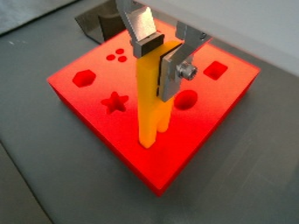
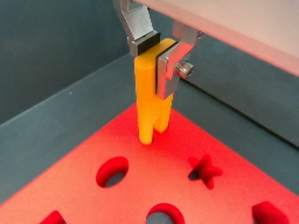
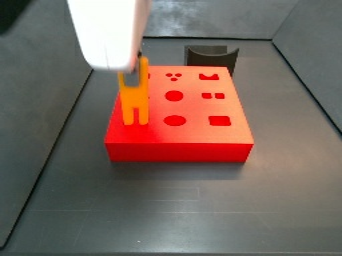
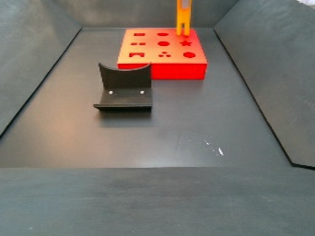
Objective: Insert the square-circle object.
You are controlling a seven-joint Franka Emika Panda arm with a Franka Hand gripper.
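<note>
**Yellow piece held upright over the red block, before insertion**

The hand (image 1: pixel 162 54) grips the upper end of the yellow piece (image 1: pixel 152 101), its silver fingers (image 1: pixel 142 31) clamped on either side; the piece hangs upright with its two prongs pointing down at the red block (image 1: pixel 111 74).

*Step in hand.* The piece appears to be carried or lowered toward its holes; it is not yet seated. In a side view the yellow piece (image 3: pixel 134 95) stands at the left edge of the red block (image 3: pixel 181 125), with the prongs low over or touching the top face; which of the two cannot be told. The next move likely calls for lining both prongs up with the matching pair of holes, keeping the piece vertical, then pressing straight down.

*What each view adds.* A wrist view shows the prong tips (image 2: pixel 149 131) close above the block's surface, with round and star-shaped holes nearby, which a side view also shows. A side view alone shows the dark bracket (image 4: pixel 123 89) standing on the table (image 4: pixel 185 138), close to the red block (image 4: pixel 164 53), with the yellow piece (image 4: pixel 182 18) at the block's far corner.
</note>
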